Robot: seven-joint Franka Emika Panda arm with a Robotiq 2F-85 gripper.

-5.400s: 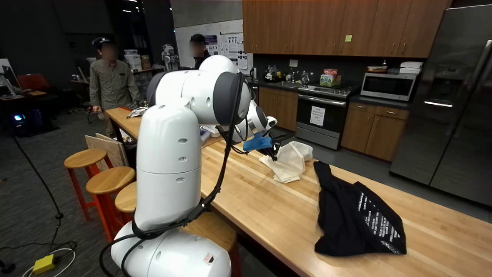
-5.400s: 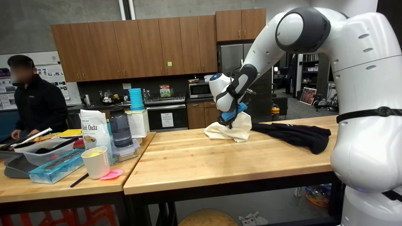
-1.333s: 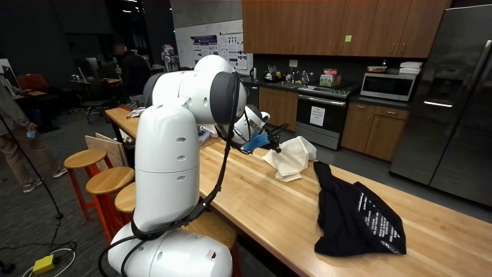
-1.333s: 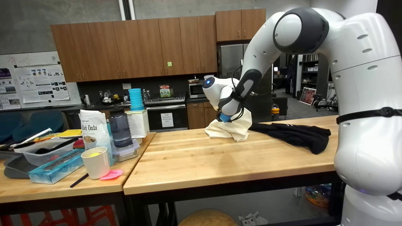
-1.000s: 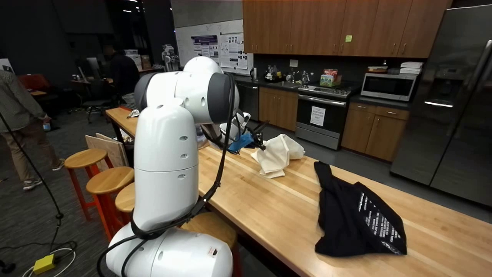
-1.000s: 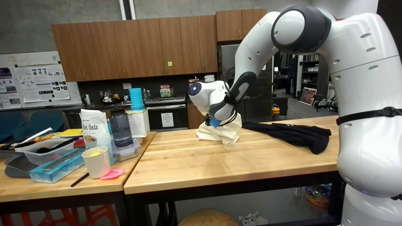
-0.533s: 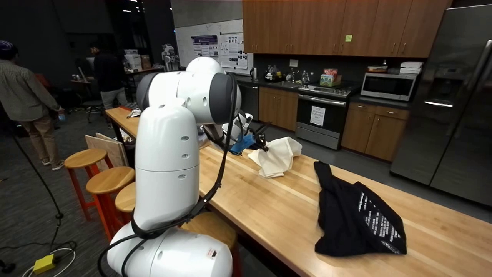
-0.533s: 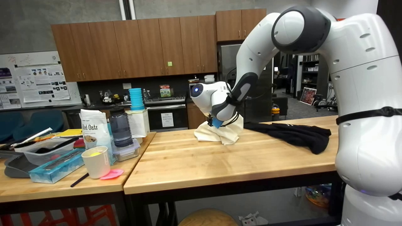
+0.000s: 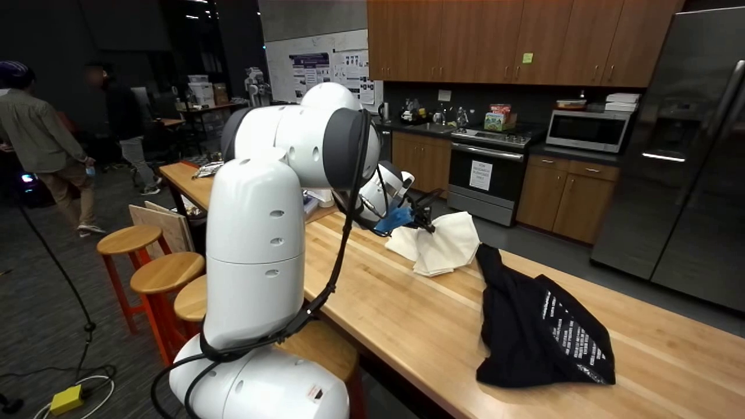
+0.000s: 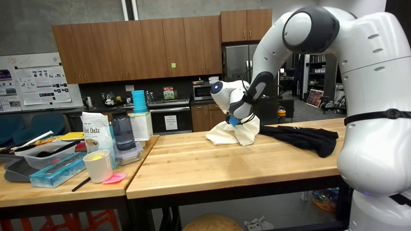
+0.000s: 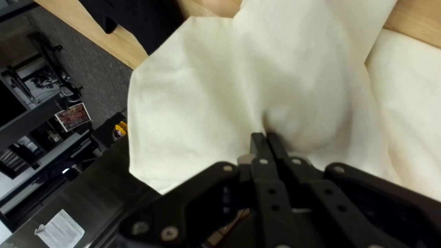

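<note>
Wooden tables (image 10: pixel 199 165), jaws clamped on cream cloth (image 11: pixel 186 113), white cup (image 10: pixel 98 171) holding something yellow (image 10: pixel 96 158), clear tub (image 10: pixel 39 162) holding something black (image 10: pixel 58 149)

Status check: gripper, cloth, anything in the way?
Gripper shut, pinching cream cloth. Cloth bunched, lower folds on wooden table. Possible obstacle: black garment close beside it, contact unclear.

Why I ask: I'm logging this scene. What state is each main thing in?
Gripper: shut
Cream cloth: pinched in its jaws, bunched, partly raised
Black cloth: lying rumpled
Oven: door closed
Microwave: door closed
Fridge: doors closed
Wall cupboards: closed
Bottle: upright, capped
Cup: standing upright
Oats bag: standing upright
</note>
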